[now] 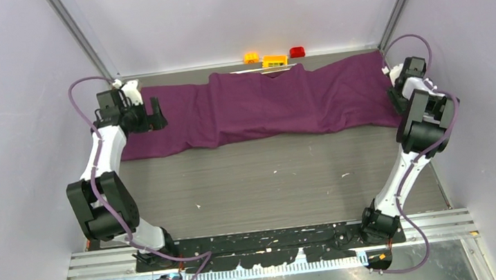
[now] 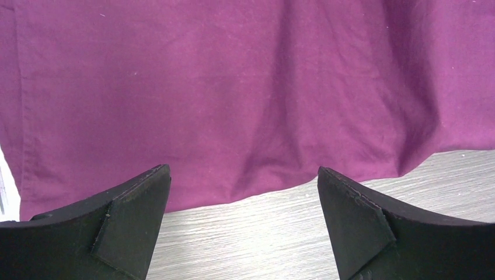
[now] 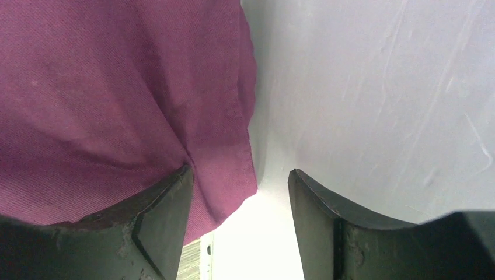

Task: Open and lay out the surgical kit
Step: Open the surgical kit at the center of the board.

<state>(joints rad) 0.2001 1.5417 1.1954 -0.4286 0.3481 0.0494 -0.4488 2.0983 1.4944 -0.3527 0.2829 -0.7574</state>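
Note:
The surgical kit shows as a dark-purple cloth (image 1: 263, 107) lying wrinkled across the far half of the table, from wall to wall. It humps up at the middle of its far edge, and whatever lies under it is hidden. My left gripper (image 1: 157, 115) hangs open over the cloth's left end. In the left wrist view the cloth (image 2: 233, 87) and its near hem lie just past the left gripper (image 2: 241, 172), which holds nothing. My right gripper (image 1: 392, 95) is at the cloth's right end, against the side wall. Its jaws stand apart, and the cloth's corner (image 3: 227, 151) lies beside the left finger (image 3: 166, 216), ungripped.
Three toy bricks, yellow (image 1: 251, 57), orange-yellow (image 1: 274, 60) and red (image 1: 297, 52), sit along the back wall behind the cloth. The white side wall (image 3: 379, 87) is right by the right gripper (image 3: 239, 174). Bare grey wood table (image 1: 270, 179) stretches between the cloth and the arm bases.

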